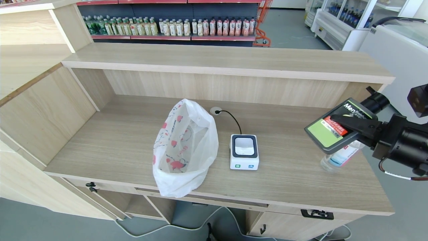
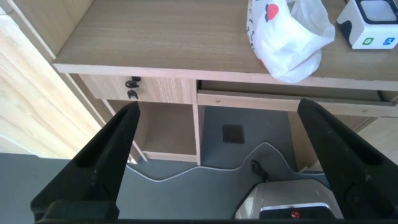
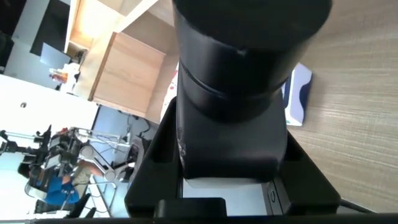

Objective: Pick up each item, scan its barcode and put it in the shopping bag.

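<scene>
My right gripper (image 1: pixel 338 124) is shut on a dark flat bottle (image 1: pixel 322 134) with a green and red label and a black cap, held in the air over the counter's right end. In the right wrist view the same bottle (image 3: pixel 236 93) sits between the fingers (image 3: pixel 154 168). The white barcode scanner (image 1: pixel 244 152) sits mid-counter, its window facing up. Left of it stands the white shopping bag (image 1: pixel 184 147) with red prints, mouth open. My left gripper (image 2: pixel 217 162) hangs open higher than the counter's front edge, nothing between its fingers.
A clear water bottle (image 1: pixel 339 158) with a blue label stands on the counter (image 1: pixel 117 144) under the held bottle. The scanner's black cable (image 1: pixel 234 120) runs to a hole by the back wall. A raised ledge (image 1: pixel 217 60) borders the back, a wooden side wall the left.
</scene>
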Tool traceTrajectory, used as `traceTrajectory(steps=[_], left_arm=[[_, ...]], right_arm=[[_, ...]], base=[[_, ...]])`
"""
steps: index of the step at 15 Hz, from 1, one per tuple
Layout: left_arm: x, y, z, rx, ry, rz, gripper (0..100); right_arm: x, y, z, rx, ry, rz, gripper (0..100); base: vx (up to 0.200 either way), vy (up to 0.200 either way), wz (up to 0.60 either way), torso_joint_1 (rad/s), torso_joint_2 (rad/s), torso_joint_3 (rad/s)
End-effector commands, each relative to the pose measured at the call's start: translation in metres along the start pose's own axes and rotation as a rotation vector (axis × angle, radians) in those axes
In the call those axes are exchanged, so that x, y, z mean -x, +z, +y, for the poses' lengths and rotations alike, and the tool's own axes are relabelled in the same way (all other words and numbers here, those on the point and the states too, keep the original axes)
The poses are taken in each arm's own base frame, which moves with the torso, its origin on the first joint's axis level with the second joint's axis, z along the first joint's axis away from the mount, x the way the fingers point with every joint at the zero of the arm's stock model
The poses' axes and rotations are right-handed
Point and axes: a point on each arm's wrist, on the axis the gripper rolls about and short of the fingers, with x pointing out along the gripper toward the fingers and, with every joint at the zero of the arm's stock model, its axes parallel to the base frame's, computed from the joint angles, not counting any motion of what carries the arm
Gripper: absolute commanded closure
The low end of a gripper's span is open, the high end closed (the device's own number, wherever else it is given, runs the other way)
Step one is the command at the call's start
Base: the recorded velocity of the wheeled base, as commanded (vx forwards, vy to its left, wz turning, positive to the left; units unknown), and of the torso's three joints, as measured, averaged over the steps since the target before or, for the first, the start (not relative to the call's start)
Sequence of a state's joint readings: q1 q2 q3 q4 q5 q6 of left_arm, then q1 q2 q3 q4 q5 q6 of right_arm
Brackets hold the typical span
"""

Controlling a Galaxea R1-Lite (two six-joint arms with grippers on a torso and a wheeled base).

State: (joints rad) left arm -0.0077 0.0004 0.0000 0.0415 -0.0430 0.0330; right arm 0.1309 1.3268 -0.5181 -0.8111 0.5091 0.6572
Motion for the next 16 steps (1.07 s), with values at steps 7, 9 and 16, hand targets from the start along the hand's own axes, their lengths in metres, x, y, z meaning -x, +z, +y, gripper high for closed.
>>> traceTrajectory(steps=[7, 9, 16], left_arm=[[0.000, 0.000, 0.000, -0.001, 0.000, 0.000, 0], [0.000, 0.000, 0.000, -0.001, 0.000, 0.000, 0], [0.000, 0.000, 0.000, -0.002, 0.000, 0.000, 0]], right_arm=[[-0.051, -0.018, -0.033, 0.085, -0.203, -0.109, 100], [-0.064, -0.022, -0.042, 0.135, -0.219, -0.112, 100], [-0.090, -0.027, -0.062, 0.209, -0.232, -0.122, 100]], base=[[0.000, 0.143, 0.00, 0.003, 0.00, 0.002], [0.000, 0.000, 0.00, 0.000, 0.00, 0.000], [0.000, 0.000, 0.00, 0.000, 0.00, 0.000]])
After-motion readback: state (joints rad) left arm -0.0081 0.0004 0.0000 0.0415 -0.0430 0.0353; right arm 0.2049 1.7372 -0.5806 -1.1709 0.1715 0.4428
